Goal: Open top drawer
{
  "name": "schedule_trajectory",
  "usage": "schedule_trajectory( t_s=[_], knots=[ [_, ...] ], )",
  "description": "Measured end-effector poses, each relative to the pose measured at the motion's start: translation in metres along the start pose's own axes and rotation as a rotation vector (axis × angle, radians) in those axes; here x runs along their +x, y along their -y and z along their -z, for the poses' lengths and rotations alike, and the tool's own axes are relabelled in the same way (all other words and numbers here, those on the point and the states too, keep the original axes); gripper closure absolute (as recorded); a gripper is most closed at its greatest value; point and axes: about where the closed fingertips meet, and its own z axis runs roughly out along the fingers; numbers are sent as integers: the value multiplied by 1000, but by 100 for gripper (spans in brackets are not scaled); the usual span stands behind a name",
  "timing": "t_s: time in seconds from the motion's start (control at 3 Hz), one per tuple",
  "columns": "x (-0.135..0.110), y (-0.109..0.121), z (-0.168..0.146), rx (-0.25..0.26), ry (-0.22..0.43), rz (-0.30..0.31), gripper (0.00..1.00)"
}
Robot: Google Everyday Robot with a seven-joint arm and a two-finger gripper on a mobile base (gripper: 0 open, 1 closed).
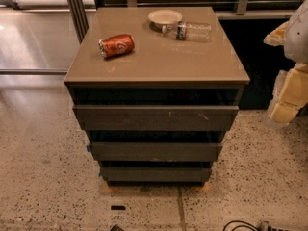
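The top drawer (155,117) is the widest of three dark grey-brown handleless fronts on a low cabinet (156,66) in the middle of the view. Its flat front has small pale scratches right of centre. It sits just under the cabinet top's front edge, with a dark gap above it, and none of its inside shows. My gripper (288,93) is the pale yellow and white shape at the right edge of the view. It is higher than the cabinet top, to the right of the drawer, and touches nothing.
On the cabinet top lie a red soda can (116,45) on its side, a white bowl (165,17) and a clear plastic bottle (187,31) on its side. Two narrower drawer fronts (155,151) sit below. A cable (240,225) lies on the speckled floor.
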Motion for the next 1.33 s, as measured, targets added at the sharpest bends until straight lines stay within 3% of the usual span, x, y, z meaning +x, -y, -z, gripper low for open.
schedule_trajectory(
  t_s=[0.33, 0.67, 1.0, 1.33],
  knots=[
    [1, -2, -2, 20, -2, -9, 0],
    [14, -22, -45, 12, 47, -91, 0],
    [15, -40, -112, -1, 114, -150, 0],
    [15, -40, -112, -1, 114, -150, 0]
  ],
)
